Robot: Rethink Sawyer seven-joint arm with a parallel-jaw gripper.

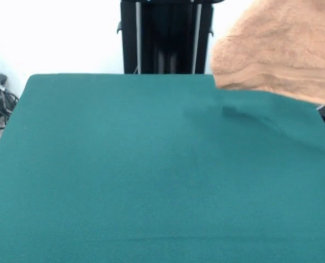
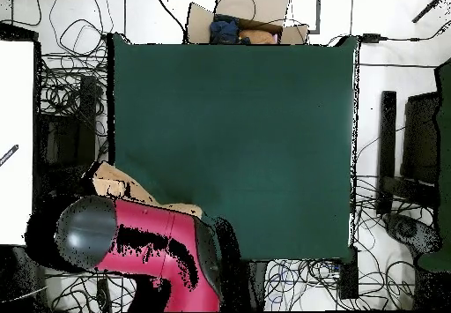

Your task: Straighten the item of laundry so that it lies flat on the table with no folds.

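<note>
Peach towel [image 1: 280, 46] hung bunched above the bare green counter [image 1: 151, 175] corner, red arm [image 2: 145, 252] over it, claw hidden, grip unclear.

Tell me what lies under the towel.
Only bare green table with a faint shadow shows below the towel; the towel's top leaves the picture, so whatever holds it is hidden.

The towel [image 1: 280, 49] hangs above the table [image 1: 151, 175] (at its far right corner)
</note>
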